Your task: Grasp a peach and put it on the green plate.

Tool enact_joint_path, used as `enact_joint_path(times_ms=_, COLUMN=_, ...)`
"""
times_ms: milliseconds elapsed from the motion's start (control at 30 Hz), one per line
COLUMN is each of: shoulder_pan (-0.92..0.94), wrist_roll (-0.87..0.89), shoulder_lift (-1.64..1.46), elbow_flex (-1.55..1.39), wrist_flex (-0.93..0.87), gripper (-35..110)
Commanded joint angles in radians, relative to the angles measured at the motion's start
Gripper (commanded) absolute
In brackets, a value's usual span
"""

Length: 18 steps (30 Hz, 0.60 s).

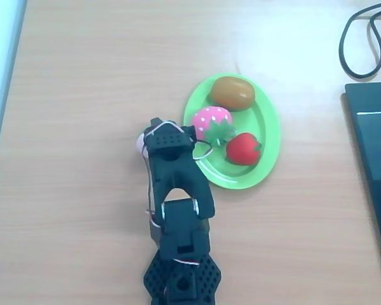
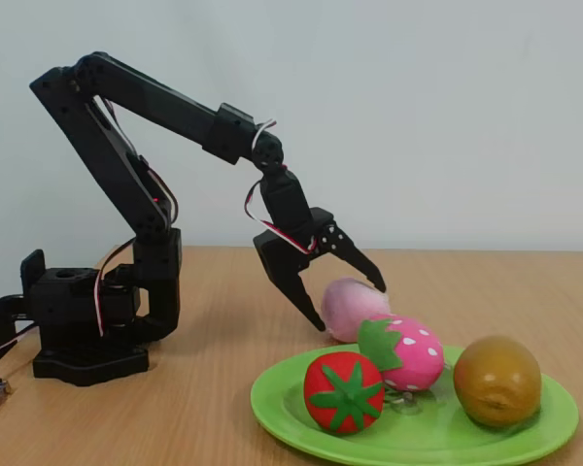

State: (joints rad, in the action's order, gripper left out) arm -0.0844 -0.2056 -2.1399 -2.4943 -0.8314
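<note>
- The hand (image 2: 348,297) is spread open, one finger on each side of the peach (image 2: 353,307) without squeezing it.
- The peach sits on the wooden counter (image 2: 214,408), just beside the rim of the green plate (image 2: 408,439), not on it.
- Seen from overhead, the peach (image 1: 140,143) peeks out at the left of the black arm (image 1: 178,210).
- On the plate lie a strawberry (image 2: 404,351), a red fruit (image 2: 343,391) and a brown fruit (image 2: 497,381).
</note>
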Motion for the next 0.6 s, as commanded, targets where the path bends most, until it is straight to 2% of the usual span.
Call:
enact_joint_path(times_ms=0, shoulder_pan=0.000, wrist_roll=-0.008, shoulder_lift=0.021, elbow_flex=0.041, wrist_flex=0.015, gripper=39)
enact_joint_path(times_ms=567, shoulder_pan=0.000, wrist_roll=-0.008, shoulder_lift=0.135, elbow_flex=0.072, wrist_flex=0.064, gripper=33)
